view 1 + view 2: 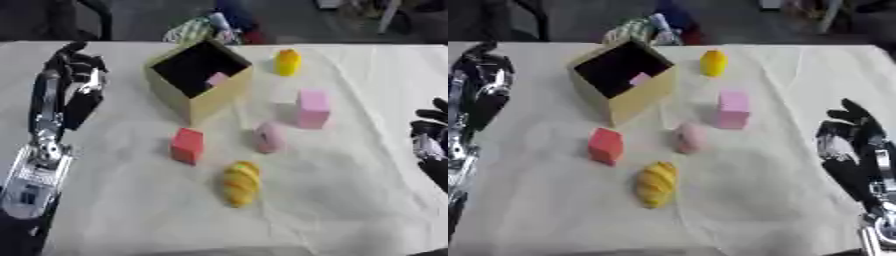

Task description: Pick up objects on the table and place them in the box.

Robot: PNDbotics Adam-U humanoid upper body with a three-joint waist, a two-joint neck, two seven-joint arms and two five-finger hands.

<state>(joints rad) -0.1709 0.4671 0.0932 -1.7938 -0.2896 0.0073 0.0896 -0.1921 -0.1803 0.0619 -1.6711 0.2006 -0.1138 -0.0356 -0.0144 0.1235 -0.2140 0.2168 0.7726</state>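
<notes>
Most of the box (203, 102) interior is just black shadow, only a pink corner (216, 78) pokes out at about 4 o'clock inside, can't say what it is. Right hand (852, 145) is chopped by the picture edge at 3 o'clock in the left eye view. Left hand (77, 67) gets clipped at 9 o'clock in the right eye view. Colourful clutter (206, 31) behind the box at 12 o'clock is too blurry to identify.

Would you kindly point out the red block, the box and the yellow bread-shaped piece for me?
red block (186, 145), left eye view, on its front face.
box (213, 102), left eye view, on its outer right wall.
yellow bread-shaped piece (241, 183), left eye view, on its middle.
</notes>
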